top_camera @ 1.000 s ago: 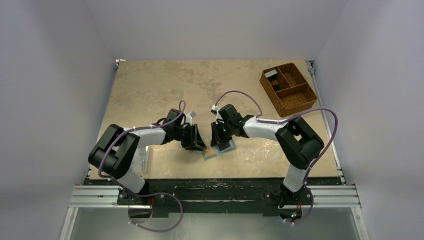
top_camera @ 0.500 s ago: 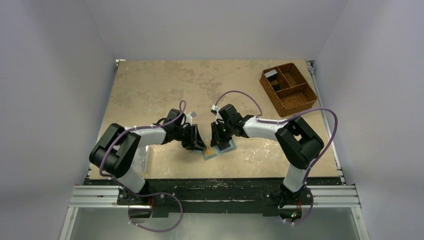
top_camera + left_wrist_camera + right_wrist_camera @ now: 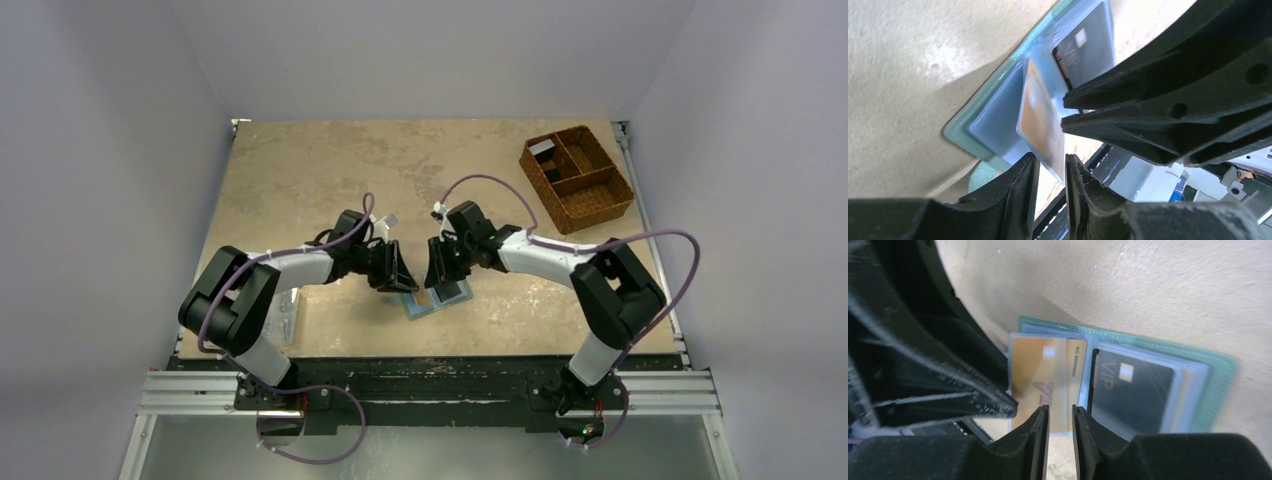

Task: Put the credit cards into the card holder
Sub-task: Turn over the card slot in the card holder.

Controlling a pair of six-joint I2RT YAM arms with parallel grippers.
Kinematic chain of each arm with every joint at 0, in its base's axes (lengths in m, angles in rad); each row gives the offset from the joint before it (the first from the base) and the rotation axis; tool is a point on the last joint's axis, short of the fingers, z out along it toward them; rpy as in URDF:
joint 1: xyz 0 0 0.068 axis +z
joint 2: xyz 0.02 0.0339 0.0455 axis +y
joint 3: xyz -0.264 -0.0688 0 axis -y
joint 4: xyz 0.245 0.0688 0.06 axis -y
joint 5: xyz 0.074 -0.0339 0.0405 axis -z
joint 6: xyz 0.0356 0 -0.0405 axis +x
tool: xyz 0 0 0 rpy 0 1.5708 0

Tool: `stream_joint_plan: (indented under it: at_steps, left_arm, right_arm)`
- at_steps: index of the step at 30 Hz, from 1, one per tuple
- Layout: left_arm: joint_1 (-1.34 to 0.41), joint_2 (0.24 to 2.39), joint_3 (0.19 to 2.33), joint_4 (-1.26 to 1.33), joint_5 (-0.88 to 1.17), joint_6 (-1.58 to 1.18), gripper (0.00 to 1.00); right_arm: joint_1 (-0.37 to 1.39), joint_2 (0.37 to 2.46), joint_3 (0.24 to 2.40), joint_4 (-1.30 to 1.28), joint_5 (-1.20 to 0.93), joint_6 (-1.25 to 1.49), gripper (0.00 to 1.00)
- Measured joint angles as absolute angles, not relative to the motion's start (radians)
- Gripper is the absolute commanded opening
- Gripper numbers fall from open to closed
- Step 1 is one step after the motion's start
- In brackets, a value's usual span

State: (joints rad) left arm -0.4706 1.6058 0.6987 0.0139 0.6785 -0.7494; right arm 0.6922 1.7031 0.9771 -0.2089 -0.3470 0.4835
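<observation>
Tan tabletop (image 3: 300,170); orange card (image 3: 1040,375) looks thin, stiff, slippery — best pinched at its short edge; right pincer (image 3: 1060,412) slightly spread; left pincer (image 3: 1052,162) — also slightly spread.

The card holder (image 3: 1219,371) lies open and flat on the table, with a green rim around pale blue, clear pockets. A black card (image 3: 1130,390) with the gold letters "VIP" and a small chip sits inside the pocket of one half. The tan-orange card (image 3: 1040,375) is on the other half, partly under a clear pocket, and a strip with a printed number is uncovered next to the fold.
</observation>
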Motion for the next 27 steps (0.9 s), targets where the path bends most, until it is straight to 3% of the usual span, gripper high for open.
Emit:
stream_joint_plan:
  at_steps: [7, 14, 19, 27]
  left_arm:
    - [-0.479, 1.647, 0.767, 0.041, 0.706, -0.749, 0.33]
    - [-0.570, 1.829, 0.906, 0.131, 0.732, -0.787, 0.34]
    - [-0.599, 1.882, 0.955, 0.137, 0.741, -0.800, 0.47]
    - [-0.517, 1.723, 1.008, -0.059, 0.722, -0.677, 0.61]
  right_arm:
    - [0.501, 1.496, 0.995, -0.315, -0.315, 0.461, 0.37]
    - [0.319, 1.392, 1.002, -0.382, -0.222, 0.417, 0.37]
    - [0.319, 1.378, 1.002, -0.410, -0.200, 0.406, 0.39]
    - [0.307, 1.386, 1.032, -0.420, -0.191, 0.408, 0.46]
